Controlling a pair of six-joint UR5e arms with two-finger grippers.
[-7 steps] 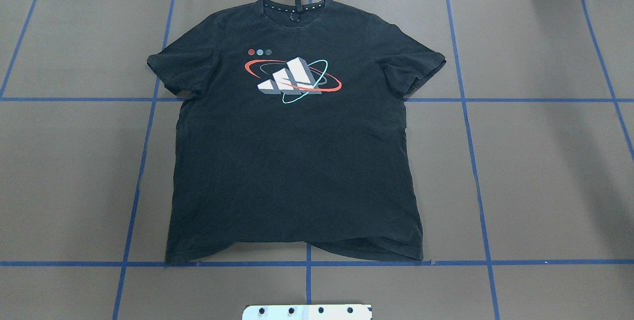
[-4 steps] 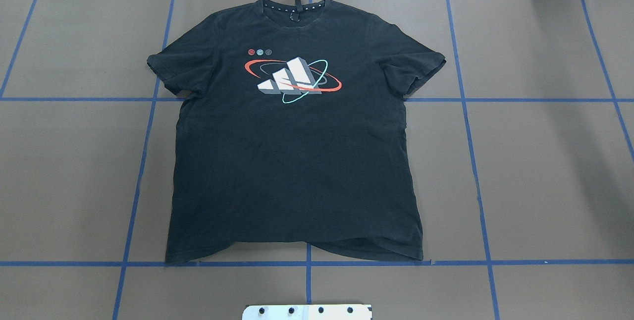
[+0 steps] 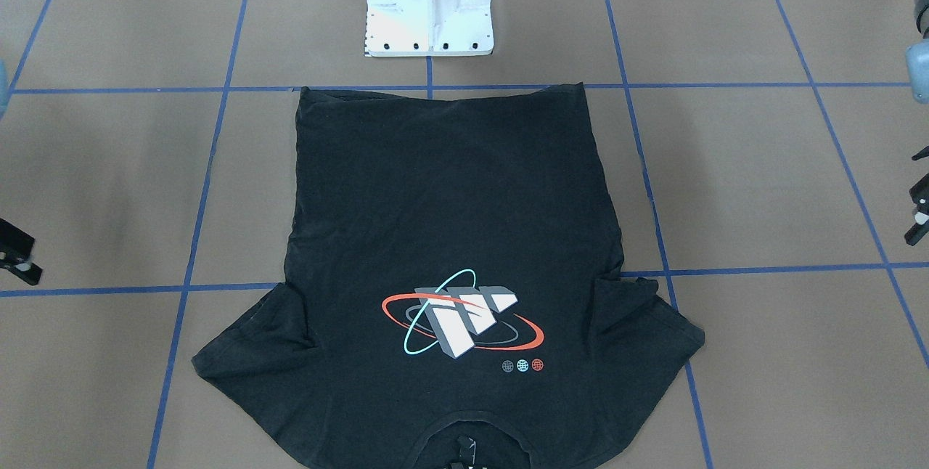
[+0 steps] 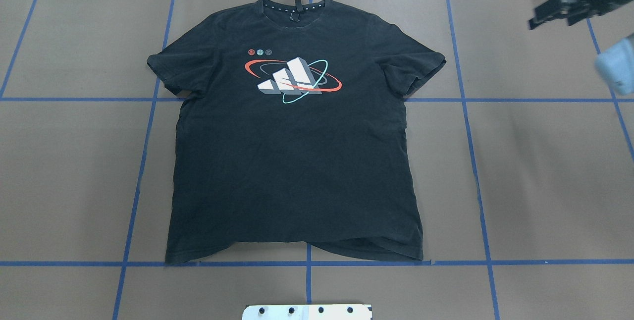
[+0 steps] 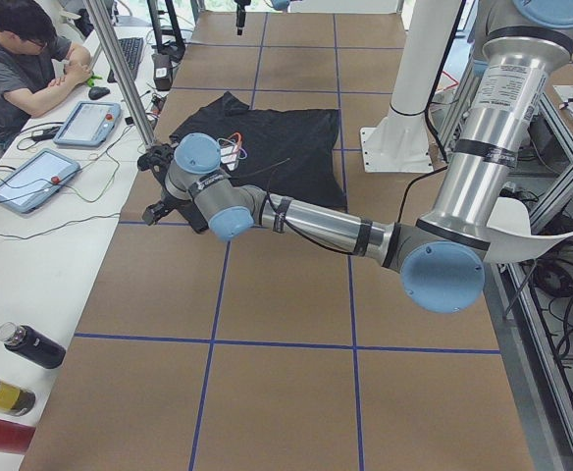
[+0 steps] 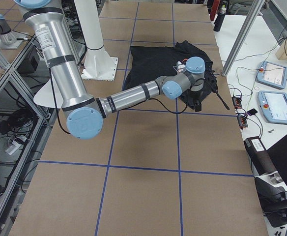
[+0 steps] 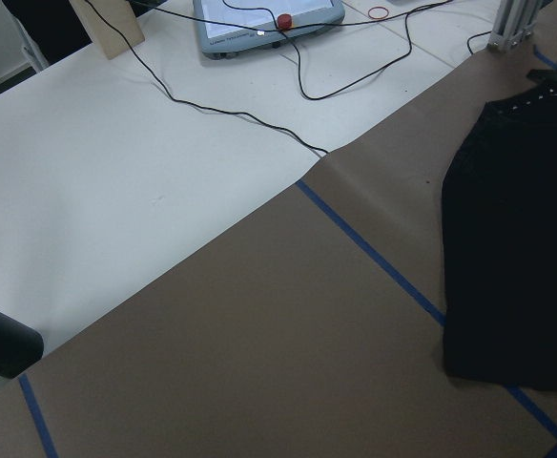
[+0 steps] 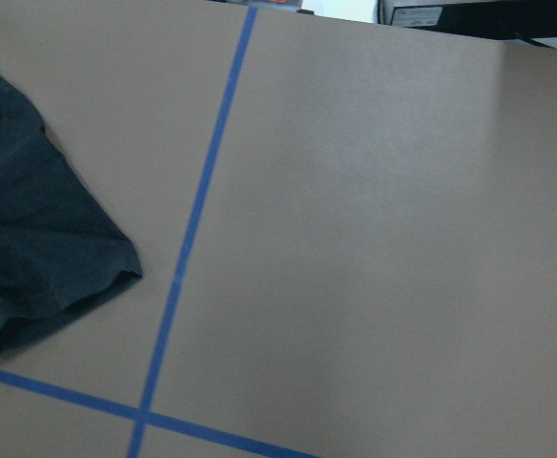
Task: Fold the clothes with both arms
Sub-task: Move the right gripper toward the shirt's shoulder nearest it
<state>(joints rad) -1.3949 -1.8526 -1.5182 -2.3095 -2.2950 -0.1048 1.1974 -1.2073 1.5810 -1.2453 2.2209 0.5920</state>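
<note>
**Item: black T-shirt (image 4: 292,171).** It lies flat and front up on the brown-papered table (image 4: 540,176), with both short sleeves spread. The collar is at the edge farthest from the robot. The hem runs along a blue tape line (image 4: 545,262), near the white mounting block (image 3: 430,15). The printed design (image 4: 293,80) (orange and teal rings round grey-white blocks) faces up on the chest. The hem arches slightly away from the tape at its middle, and the body of the cloth lies smooth.

**Right gripper (image 4: 558,13).** It hangs over bare paper beyond the sleeve on the robot's right, well apart from the cloth. It shows no contact with the shirt. Its black fingers appear only as a dark angled shape in the overhead view and as a clipped fragment at the edge of the front-facing view. They are spread wide open. The right wrist view shows the end of that sleeve beside a tape crossing. A light-blue joint cap (image 4: 615,68) of the right arm sits at the overhead view's edge.

**Left gripper (image 5: 155,184).** It is held out toward the table's far corner on the robot's left, close to the white workbench (image 7: 116,153) (a person (image 5: 22,69) sits there). It is clear of the near sleeve. Only slivers of it reach the overhead and front-facing views, but it is wide open too. The left wrist view looks across bare paper to the shirt's side edge.
</note>
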